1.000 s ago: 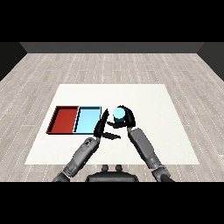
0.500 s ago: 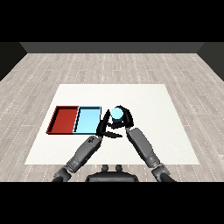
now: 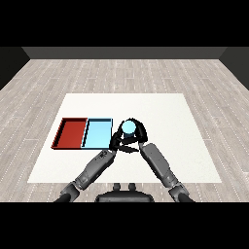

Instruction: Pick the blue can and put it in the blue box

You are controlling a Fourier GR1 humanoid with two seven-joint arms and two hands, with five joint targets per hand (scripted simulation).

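The blue can [image 3: 129,127] shows its light blue top just right of the light blue tray [image 3: 97,133]. My right hand [image 3: 138,133] is curled round the can and holds it above the table. My left hand [image 3: 117,143] sits directly under and left of the can, close to the blue tray's right edge, its fingers partly hidden by the right hand. The red tray [image 3: 72,133] lies left of the blue one.
Both trays hold nothing and lie side by side on the white table [image 3: 165,116]. Bare white surface stretches to the right and behind my hands. The grey forearms come in from the lower left and lower right.
My right hand has carried the can a little to the left, nearer the blue tray. The left hand has moved a little to the right, toward the can.
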